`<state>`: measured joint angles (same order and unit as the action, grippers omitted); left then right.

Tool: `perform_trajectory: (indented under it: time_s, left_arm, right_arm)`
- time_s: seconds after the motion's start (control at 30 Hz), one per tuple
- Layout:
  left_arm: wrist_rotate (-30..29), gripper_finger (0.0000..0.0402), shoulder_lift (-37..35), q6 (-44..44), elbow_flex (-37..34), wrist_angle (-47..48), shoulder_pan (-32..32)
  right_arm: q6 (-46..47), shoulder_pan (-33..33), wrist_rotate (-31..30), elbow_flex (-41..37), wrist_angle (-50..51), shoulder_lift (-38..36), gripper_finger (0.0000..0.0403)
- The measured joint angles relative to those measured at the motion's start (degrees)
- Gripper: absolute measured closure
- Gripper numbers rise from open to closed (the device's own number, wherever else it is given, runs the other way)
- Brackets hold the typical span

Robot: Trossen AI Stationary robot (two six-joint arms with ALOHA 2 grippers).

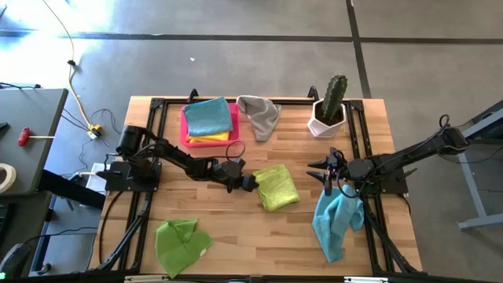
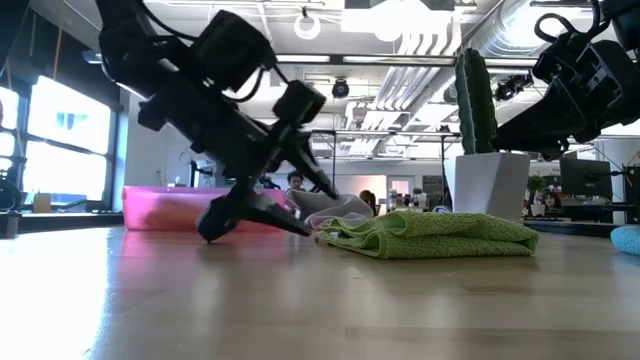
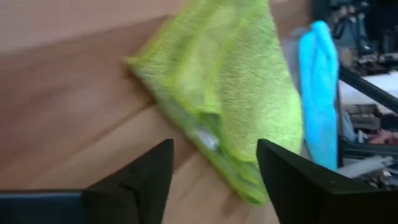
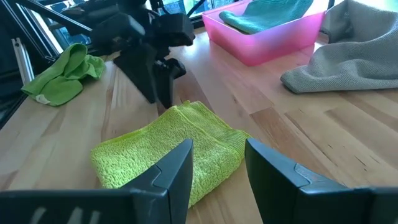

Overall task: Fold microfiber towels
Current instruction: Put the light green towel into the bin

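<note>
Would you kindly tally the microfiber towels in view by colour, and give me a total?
Light blue: 2, one in the pink tray, one lying by the right tool
Yellow: 1
Lime: 1
Green: 1
Grey: 1
Total: 6

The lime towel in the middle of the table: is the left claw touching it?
Apart. The left wrist view shows the lime towel reaching in between the open left fingers, but the low view shows a gap.
</note>
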<state>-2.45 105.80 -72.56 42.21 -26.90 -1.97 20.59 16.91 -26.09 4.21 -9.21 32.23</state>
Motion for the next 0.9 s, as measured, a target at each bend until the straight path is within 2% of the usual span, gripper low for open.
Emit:
perform_trajectory:
  time_s: [0.2, 0.4, 0.63, 0.77, 0.9]
  left_arm:
    - [-1.67, 0.0133, 4.21, -1.41, 6.34, 6.77, -0.01]
    - [-2.29, 0.0131, 7.95, -4.15, 12.27, 9.91, -0.03]
    - [-3.44, 0.0131, 11.43, -3.22, 17.54, 11.12, -0.47]
    - [-3.44, 0.0145, 12.55, -2.42, 19.02, 12.03, -0.71]
    - [-3.99, 0.0193, 12.63, -1.83, 19.19, 13.53, -0.71]
  right_arm:
    - [-0.03, 0.0, -0.02, 0.02, 0.43, 0.02, 0.0265]
    - [-0.03, 0.0, -0.02, 0.02, 0.85, 0.07, 0.0265]
    - [-0.05, 0.0, -0.07, 0.02, 1.02, 0.07, 0.0265]
    - [-0.05, 0.0, -0.22, 0.06, 1.35, 0.07, 0.0265]
    - [-0.05, 0.02, -0.22, 0.07, 1.61, 0.07, 0.0265]
